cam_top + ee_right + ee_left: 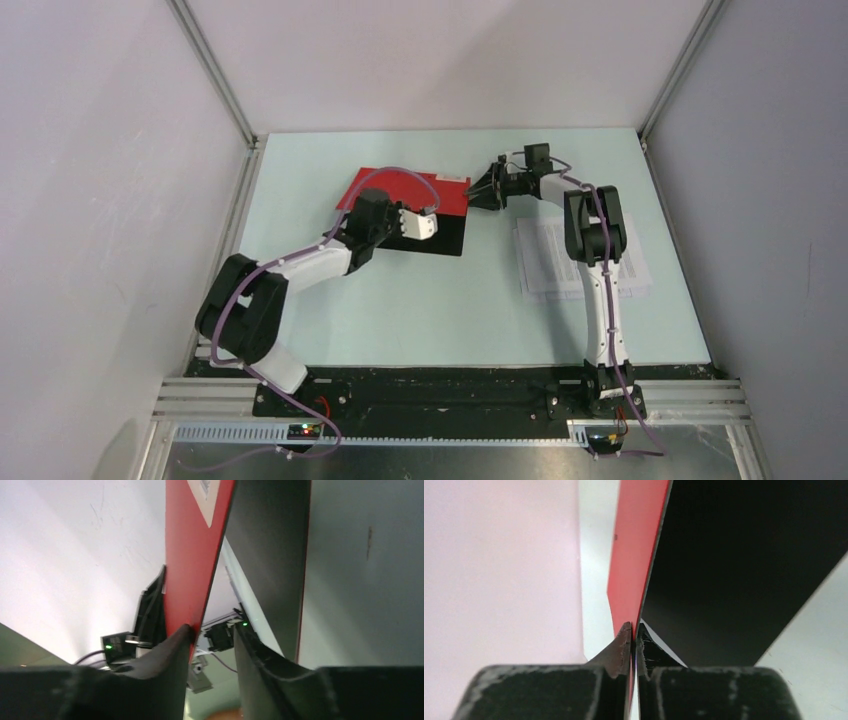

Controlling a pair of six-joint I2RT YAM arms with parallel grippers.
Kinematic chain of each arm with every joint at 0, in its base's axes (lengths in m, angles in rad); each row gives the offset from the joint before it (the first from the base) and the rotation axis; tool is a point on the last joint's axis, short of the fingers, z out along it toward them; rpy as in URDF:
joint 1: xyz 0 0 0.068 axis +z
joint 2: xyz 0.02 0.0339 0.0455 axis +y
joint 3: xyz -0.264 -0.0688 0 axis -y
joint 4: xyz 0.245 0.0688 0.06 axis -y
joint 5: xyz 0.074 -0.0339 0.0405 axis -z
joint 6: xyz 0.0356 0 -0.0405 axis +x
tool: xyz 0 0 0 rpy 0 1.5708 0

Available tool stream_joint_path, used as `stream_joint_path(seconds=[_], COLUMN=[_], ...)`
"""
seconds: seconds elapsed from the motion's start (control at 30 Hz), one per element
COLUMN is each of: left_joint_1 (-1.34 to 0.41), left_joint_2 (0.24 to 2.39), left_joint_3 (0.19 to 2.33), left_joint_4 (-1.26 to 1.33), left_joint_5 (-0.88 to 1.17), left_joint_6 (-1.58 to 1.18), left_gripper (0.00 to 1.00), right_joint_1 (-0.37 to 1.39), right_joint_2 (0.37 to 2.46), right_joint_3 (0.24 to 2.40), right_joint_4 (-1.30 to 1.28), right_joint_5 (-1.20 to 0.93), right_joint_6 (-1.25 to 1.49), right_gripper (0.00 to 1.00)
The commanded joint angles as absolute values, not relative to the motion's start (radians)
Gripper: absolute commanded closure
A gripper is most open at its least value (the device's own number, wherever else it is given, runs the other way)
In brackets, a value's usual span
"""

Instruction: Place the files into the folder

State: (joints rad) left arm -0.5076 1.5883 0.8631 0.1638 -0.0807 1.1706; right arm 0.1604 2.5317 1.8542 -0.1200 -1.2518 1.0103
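On the left, the left gripper [634,630] is pinching an edge of the flat rectangular folder [636,555], which is bright red outside and black inside. Its jaws are pressing together on the raised cover. The folder is lying at the far middle of the pale green table [420,320], with its cover tilting up off the black inner face. At the folder's right edge, the right gripper [212,629] is straddling the same cover with its jaws standing apart. The red board is leaning against one finger only, so nothing is being clamped there. Farther right, the files [545,262], white printed paper sheets, are lying flat on the table, partly under the right arm and well apart from the folder. The risk is that one thin-edge pinch is carrying the whole cover, so it may slip free or twist and drop shut before any sheet is going in. The parted jaws could also snag the cover when pulling away.
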Motion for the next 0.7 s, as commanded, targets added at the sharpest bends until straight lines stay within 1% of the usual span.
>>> stream_joint_path(seconds=[0.0,0.03,0.07,0.13,0.17,0.2,0.23,0.27,0.3,0.33,0.37,0.4,0.43,0.47,0.5,0.53,0.57,0.6,0.67], left_joint_1=[-0.509,-0.507,-0.505,-0.496,-0.487,-0.483,-0.474,-0.469,-0.462,-0.458,-0.451,-0.45,-0.448,-0.447,-0.447,-0.446,-0.447,-0.447,-0.447], left_joint_2=[1.584,1.583,1.58,1.573,1.57,1.565,1.562,1.562,1.562,1.569,1.574,1.584,1.593,1.598,1.601,1.6,1.597,1.596,1.595], left_joint_3=[0.931,0.936,0.947,0.964,0.968,0.981,0.99,1.017,1.034,1.08,1.107,1.153,1.175,1.21,1.221,1.228,1.229,1.227,1.224], left_joint_4=[0.264,0.264,0.265,0.262,0.255,0.246,0.22,0.202,0.151,0.081,0.046,-0.012,-0.035,-0.075,-0.089,-0.098,-0.1,-0.101,-0.101], left_joint_5=[-0.094,-0.095,-0.094,-0.084,-0.071,-0.061,-0.042,-0.031,-0.014,0.015,0.025,0.037,0.042,0.054,0.059,0.071,0.077,0.085,0.089], left_joint_6=[1.182,1.181,1.174,1.171,1.175,1.185,1.19,1.196,1.195,1.189,1.182,1.155,1.138,1.115,1.111,1.109,1.112,1.119,1.128], left_gripper=[0.98,1.0,1.0,1.0,1.0,1.0,1.0,1.0,1.0,1.0,1.0,1.0,1.0,1.0,1.0,1.0,1.0,1.0,1.0], right_joint_1=[0.129,0.108,0.096,0.066,0.048,0.041,0.035,0.035,0.049,0.067,0.08,0.114,0.132,0.17,0.187,0.222,0.241,0.279,0.33], right_joint_2=[2.412,2.385,2.359,2.319,2.307,2.28,2.267,2.233,2.212,2.155,2.118,2.04,1.998,1.91,1.868,1.794,1.764,1.719,1.694], right_joint_3=[1.888,1.912,1.927,1.998,2.051,2.078,2.124,2.143,2.161,2.158,2.127,2.099,2.014,1.963,1.848,1.792,1.705,1.671,1.618], right_joint_4=[-0.18,-0.209,-0.229,-0.392,-0.44,-0.534,-0.581,-0.673,-0.715,-0.796,-0.829,-0.886,-0.903,-0.892,-0.87,-0.814,-0.787,-0.744,-0.712], right_joint_5=[-1.228,-1.219,-1.199,-1.154,-1.136,-1.107,-1.079,-1.064,-1.033,-1.017,-0.988,-0.972,-0.929,-0.903,-0.855,-0.832,-0.786,-0.762,-0.693], right_joint_6=[0.823,0.763,0.727,0.51,0.45,0.321,0.251,0.087,-0.01,-0.2,-0.313,-0.541,-0.646,-0.817,-0.88,-0.976,-1.011,-1.065,-1.103], right_gripper=[0.51,0.48,0.43,0.35,0.33,0.32,0.32,0.31,0.31,0.3,0.29,0.29,0.29,0.29,0.29,0.3,0.31,0.31,0.33])
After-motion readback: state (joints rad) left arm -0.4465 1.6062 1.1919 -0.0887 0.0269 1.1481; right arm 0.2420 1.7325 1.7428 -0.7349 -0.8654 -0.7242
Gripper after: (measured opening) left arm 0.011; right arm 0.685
